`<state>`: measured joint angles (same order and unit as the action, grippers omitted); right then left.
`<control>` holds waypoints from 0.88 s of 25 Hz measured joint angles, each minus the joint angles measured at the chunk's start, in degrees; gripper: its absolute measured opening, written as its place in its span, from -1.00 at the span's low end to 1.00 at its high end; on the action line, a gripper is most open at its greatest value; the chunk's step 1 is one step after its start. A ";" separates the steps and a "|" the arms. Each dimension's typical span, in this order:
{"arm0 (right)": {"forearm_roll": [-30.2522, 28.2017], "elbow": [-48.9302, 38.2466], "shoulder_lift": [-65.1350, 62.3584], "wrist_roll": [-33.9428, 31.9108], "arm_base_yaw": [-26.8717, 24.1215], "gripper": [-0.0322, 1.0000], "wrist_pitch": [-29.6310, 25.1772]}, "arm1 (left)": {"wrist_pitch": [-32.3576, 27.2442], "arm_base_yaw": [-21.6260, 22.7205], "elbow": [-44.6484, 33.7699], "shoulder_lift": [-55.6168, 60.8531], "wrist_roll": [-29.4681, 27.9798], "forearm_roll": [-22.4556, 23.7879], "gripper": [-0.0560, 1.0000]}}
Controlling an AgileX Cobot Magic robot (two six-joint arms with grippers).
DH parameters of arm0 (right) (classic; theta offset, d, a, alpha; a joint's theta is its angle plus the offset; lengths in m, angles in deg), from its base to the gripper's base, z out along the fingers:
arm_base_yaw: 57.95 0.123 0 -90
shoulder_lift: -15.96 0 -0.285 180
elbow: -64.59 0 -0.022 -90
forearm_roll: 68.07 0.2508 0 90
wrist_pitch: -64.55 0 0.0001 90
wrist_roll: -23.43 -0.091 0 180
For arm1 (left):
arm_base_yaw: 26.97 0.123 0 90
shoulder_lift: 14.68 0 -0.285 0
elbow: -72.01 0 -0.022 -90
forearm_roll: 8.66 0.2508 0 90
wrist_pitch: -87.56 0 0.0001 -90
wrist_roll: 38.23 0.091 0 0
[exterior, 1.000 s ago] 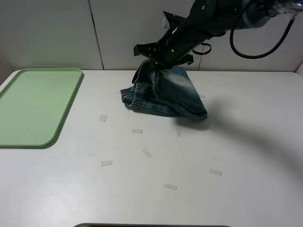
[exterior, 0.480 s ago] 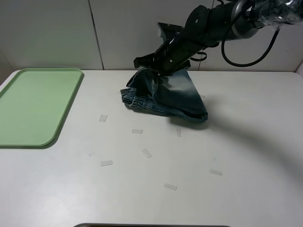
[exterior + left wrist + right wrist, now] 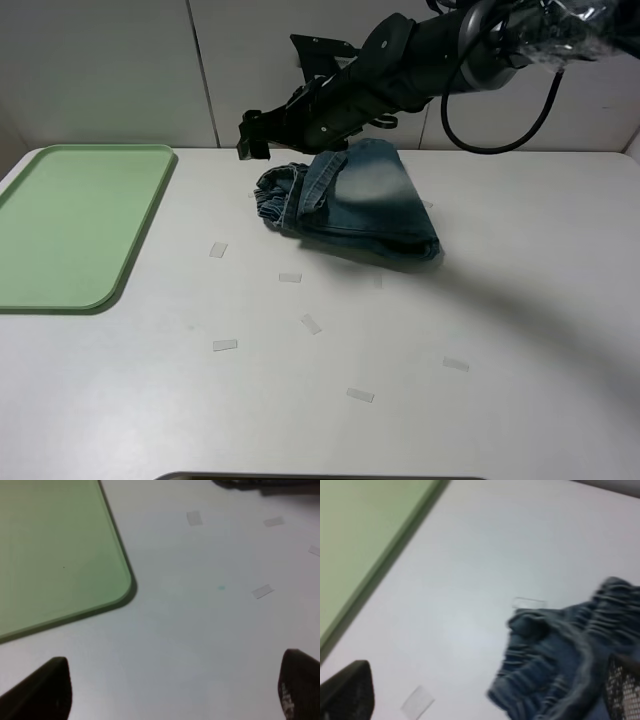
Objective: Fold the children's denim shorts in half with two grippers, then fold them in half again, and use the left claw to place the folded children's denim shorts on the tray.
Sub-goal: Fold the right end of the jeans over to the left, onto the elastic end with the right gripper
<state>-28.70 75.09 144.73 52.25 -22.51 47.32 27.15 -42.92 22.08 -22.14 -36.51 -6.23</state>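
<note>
The children's denim shorts [image 3: 355, 205] lie in a folded heap on the white table, at the back centre, with the gathered waistband toward the left. My right gripper [image 3: 258, 134] hovers just left of and above the waistband, open and empty. In the right wrist view its fingertips [image 3: 345, 690] stand wide apart and the waistband [image 3: 565, 660] lies toward the right one. My left gripper [image 3: 172, 695] is open and empty above bare table near a corner of the pale green tray [image 3: 50, 545]. The left arm is out of the exterior high view. The tray [image 3: 70, 220] lies at the left.
Several small pieces of clear tape [image 3: 218, 250] are scattered on the table in front of the shorts. A grey panelled wall [image 3: 110, 70] stands behind the table. The tray's edge also shows in the right wrist view [image 3: 360, 530].
My right gripper has let go of the shorts and moved left. The lifted part of the shorts has dropped onto the heap.
</note>
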 joint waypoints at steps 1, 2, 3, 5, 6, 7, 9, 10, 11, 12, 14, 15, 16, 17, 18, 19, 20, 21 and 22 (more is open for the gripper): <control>0.14 0.00 0.00 0.28 0.43 0.41 0.00 | 0.00 0.00 0.00 0.00 0.00 0.00 0.65; 0.14 0.00 0.00 0.65 0.62 0.41 -0.11 | 0.00 0.00 0.00 0.00 0.00 0.00 0.65; 0.09 0.00 0.00 0.70 0.80 0.41 -0.17 | 0.00 0.00 0.00 0.00 0.00 0.00 0.65; -1.84 0.00 0.00 0.78 0.80 0.41 -0.31 | 0.00 0.00 0.00 0.00 0.00 0.00 0.65; -3.16 0.00 0.00 0.78 0.80 0.41 -0.37 | 0.00 0.00 0.00 0.00 0.00 0.00 0.65; -4.54 0.00 0.00 0.78 0.80 0.41 -0.50 | 0.00 0.00 0.00 0.00 0.00 0.00 0.65; -8.15 0.00 0.00 0.31 0.80 0.41 -0.81 | 0.00 0.00 0.00 0.00 0.00 0.00 0.65; -10.25 0.00 0.00 -0.53 0.61 0.41 -1.41 | 0.00 0.00 0.00 0.00 0.00 0.00 0.65; -12.38 0.00 0.00 -1.21 0.35 0.41 -2.02 | 0.00 0.00 0.00 0.00 0.00 0.00 0.65; -14.35 0.00 0.00 -2.16 0.11 0.41 -2.31 | 0.00 0.00 0.00 0.00 0.00 0.00 0.65; -19.01 0.00 0.00 -5.21 -0.78 0.41 -3.17 | 0.00 0.00 0.00 0.00 0.00 0.00 0.65; -21.14 0.00 0.00 -6.88 -1.18 0.41 -3.45 | 0.00 0.00 0.00 0.00 0.00 0.00 0.65; -23.20 0.00 0.00 -9.08 -1.53 0.41 -3.69 | 0.00 0.00 0.00 0.00 0.00 0.00 0.65; -24.97 0.00 0.00 -11.49 -1.77 0.41 -4.03 | 0.00 0.00 0.00 0.00 0.00 0.00 0.65; -27.36 0.00 0.00 -13.93 -2.00 0.41 -4.61 | 0.00 0.00 0.00 0.00 0.00 0.00 0.65; -29.80 0.00 0.00 -15.96 -2.20 0.41 -5.18 | 0.00 0.00 0.00 0.00 0.00 0.00 0.65; -31.90 0.00 0.00 -18.24 -2.27 0.41 -5.69 | 0.00 0.00 0.00 0.00 0.00 0.00 0.65; -34.08 0.00 -0.14 -20.43 -2.45 0.41 -6.62 | 0.00 0.00 0.00 0.00 0.00 0.00 0.65; -35.70 0.00 -0.32 -22.15 -2.63 0.41 -7.26 | 0.00 0.00 0.00 0.00 0.00 0.00 0.65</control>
<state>-64.40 75.09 144.41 30.09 -25.14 40.05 27.15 -42.92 22.08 -22.14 -36.51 -6.23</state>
